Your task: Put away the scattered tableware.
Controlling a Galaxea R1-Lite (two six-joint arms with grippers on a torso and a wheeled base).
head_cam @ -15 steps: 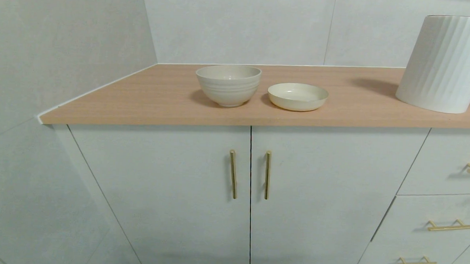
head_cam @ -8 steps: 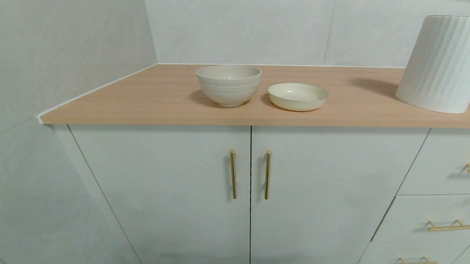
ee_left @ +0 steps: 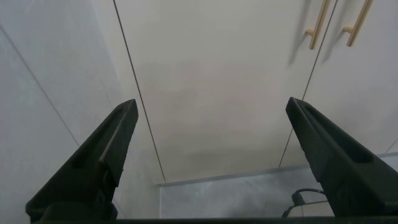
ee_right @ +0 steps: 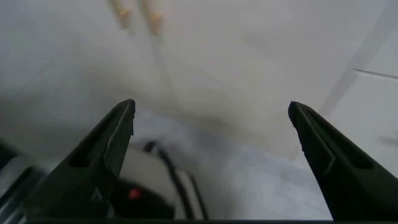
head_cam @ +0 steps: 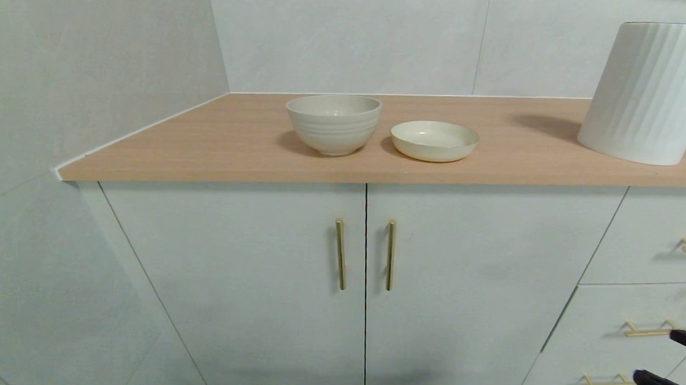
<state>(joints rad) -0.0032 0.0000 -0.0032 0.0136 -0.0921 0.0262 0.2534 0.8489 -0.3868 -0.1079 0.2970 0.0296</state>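
Observation:
A deep beige ribbed bowl (head_cam: 333,124) stands on the wooden countertop (head_cam: 217,146), with a shallow cream dish (head_cam: 434,140) just to its right, not touching it. Two dark fingers of my right gripper (head_cam: 654,354) show at the lower right, open and empty, in front of the drawers and far below the tableware. In the right wrist view the right gripper (ee_right: 210,106) is spread wide toward the cabinet fronts and floor. My left gripper (ee_left: 211,106) is open too, holding nothing, facing the lower cabinet door.
Under the counter are two shut cabinet doors with gold handles (head_cam: 340,253) (head_cam: 390,254). Drawers with gold pulls (head_cam: 655,330) stand at the right. A tall white ribbed container (head_cam: 651,90) sits on the counter's right end. Tiled walls close the left and back.
The right gripper's fingers have come into the head view at the lower right. The bowl and dish have not moved.

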